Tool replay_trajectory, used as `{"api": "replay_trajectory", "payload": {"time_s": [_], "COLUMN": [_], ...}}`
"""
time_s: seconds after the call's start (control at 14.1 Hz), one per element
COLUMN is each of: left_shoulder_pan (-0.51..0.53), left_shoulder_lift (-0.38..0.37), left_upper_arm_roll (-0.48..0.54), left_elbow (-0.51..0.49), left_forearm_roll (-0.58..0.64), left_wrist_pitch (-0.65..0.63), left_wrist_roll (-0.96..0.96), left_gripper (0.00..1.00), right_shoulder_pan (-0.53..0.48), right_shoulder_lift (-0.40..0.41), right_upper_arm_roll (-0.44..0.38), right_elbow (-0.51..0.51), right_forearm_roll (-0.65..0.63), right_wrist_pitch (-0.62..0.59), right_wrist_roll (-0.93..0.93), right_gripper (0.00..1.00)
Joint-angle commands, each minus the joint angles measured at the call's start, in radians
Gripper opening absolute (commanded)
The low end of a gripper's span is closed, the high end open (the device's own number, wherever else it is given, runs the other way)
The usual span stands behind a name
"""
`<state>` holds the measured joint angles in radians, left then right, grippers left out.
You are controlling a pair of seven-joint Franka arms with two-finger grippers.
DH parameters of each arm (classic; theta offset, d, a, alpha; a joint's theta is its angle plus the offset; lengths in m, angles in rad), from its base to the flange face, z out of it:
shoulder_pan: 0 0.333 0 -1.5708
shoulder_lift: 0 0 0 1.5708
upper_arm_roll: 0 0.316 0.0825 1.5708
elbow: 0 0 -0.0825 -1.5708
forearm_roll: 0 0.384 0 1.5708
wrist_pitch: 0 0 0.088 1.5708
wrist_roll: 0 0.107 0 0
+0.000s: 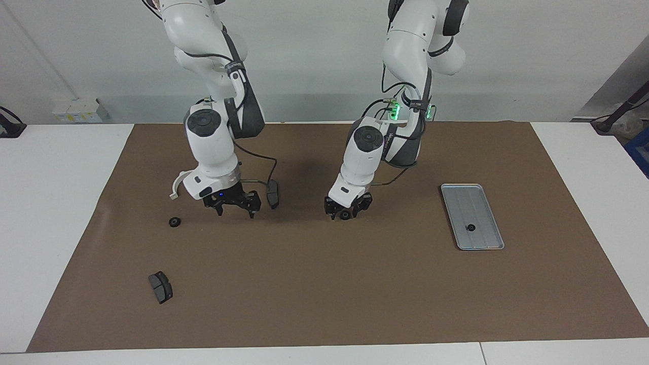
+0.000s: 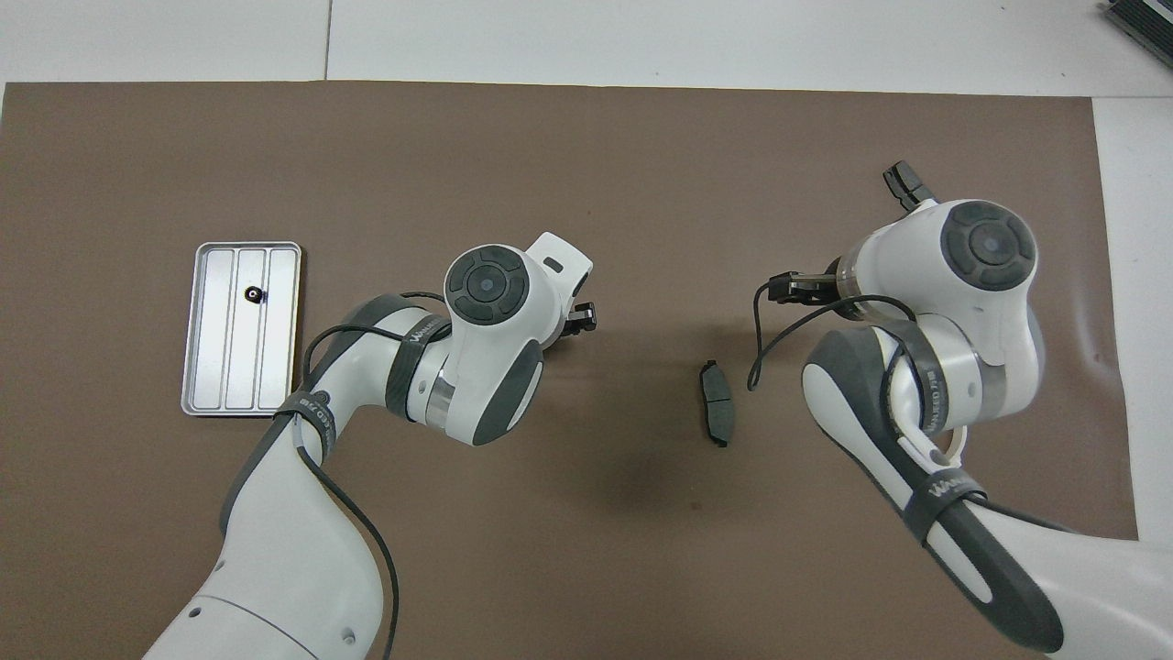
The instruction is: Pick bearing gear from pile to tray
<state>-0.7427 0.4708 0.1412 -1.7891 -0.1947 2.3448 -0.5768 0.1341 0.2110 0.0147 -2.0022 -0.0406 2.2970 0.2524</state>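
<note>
On the brown mat (image 1: 324,284), the silver tray (image 1: 484,238) holds one small black gear (image 1: 471,227). The left tool (image 1: 346,213) is down around a second gear (image 1: 345,215), fingers on both sides; I cannot tell if it grips. The right tool (image 1: 234,209) hangs open near a dark pad (image 1: 273,194). A third gear (image 1: 174,222) lies toward the right arm's end.

Opposed high views, shared table (image 1: 61,203)
</note>
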Motion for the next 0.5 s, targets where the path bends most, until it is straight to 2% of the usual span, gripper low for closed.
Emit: {"api": "replay_trajectory", "payload": {"time_s": [0.0,0.21,0.43], "left_shoulder_pan": [-0.015,-0.014,-0.014], "left_shoulder_lift": [-0.011,-0.011,0.002], "left_upper_arm_roll": [0.021,0.023,0.023], "left_elbow": [-0.022,-0.022,-0.021], "left_forearm_roll": [-0.005,-0.002,-0.002], "left_wrist_pitch": [0.021,0.022,0.022], "left_wrist_roll": [-0.002,0.002,0.002], "left_gripper": [0.73,0.69,0.55], "right_shoulder_pan": [-0.097,-0.175,-0.244], "right_shoulder_lift": [-0.019,-0.002,0.031], "right_upper_arm_roll": [0.018,0.016,0.018], "right_elbow": [-0.038,-0.046,-0.053], "right_forearm_roll": [0.016,0.016,0.016], "right_wrist_pitch": [0.027,0.053,0.122], "right_wrist_roll": [-0.171,-0.278,-0.392], "right_gripper": [1.00,1.00,1.00]}}
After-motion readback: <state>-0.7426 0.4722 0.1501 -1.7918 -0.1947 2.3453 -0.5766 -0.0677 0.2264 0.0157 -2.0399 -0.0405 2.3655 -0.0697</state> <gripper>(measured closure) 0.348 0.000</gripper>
